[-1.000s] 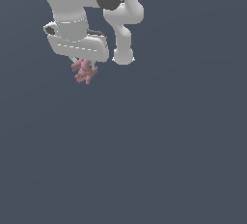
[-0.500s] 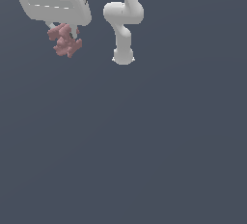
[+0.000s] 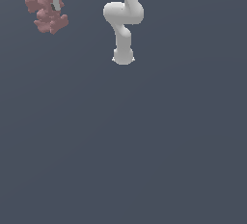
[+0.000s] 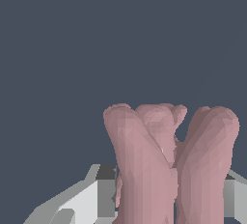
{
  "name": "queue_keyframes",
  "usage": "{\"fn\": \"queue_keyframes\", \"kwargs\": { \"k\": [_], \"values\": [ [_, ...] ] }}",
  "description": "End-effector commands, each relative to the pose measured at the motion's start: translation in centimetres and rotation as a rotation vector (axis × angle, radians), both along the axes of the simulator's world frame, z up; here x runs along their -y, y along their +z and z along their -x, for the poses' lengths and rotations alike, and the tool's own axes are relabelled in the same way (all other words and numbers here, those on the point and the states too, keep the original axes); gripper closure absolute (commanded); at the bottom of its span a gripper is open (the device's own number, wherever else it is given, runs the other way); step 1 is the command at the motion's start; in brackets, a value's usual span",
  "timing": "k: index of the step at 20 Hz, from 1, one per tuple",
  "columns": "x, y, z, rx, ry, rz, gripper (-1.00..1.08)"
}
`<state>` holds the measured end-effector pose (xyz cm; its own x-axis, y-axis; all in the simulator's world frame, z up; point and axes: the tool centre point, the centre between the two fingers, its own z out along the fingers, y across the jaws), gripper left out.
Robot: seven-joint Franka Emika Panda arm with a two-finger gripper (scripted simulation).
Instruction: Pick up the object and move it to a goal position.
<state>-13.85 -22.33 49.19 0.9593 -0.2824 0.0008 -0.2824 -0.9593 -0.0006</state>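
The object [image 3: 47, 13] is a dusty-pink knobbly lump at the top of the exterior view's left. My white gripper [image 3: 44, 1] is shut on it, and only its lower edge and two fingers show at the frame's top edge. The object hangs below the fingers, high above the floor. In the wrist view the object [image 4: 164, 165] fills the space between my two fingers [image 4: 99, 196], which press on it from both sides.
The arm's white base and lower links [image 3: 123, 25] stand at the top centre of the exterior view. The dark grey floor [image 3: 144, 146] stretches flat all around.
My gripper has carried the object up and toward the exterior view's left, so that most of the hand has left the frame. The object stays held between the fingers.
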Motion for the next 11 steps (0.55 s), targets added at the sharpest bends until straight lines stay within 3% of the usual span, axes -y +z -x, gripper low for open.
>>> {"fn": "queue_keyframes", "kwargs": {
  "k": [1, 11],
  "values": [
    [0.5, 1.1, 0.2, -0.001, 0.001, 0.000, 1.08],
    [1.2, 2.6, 0.3, -0.001, 0.001, 0.000, 1.08]
  ]
}}
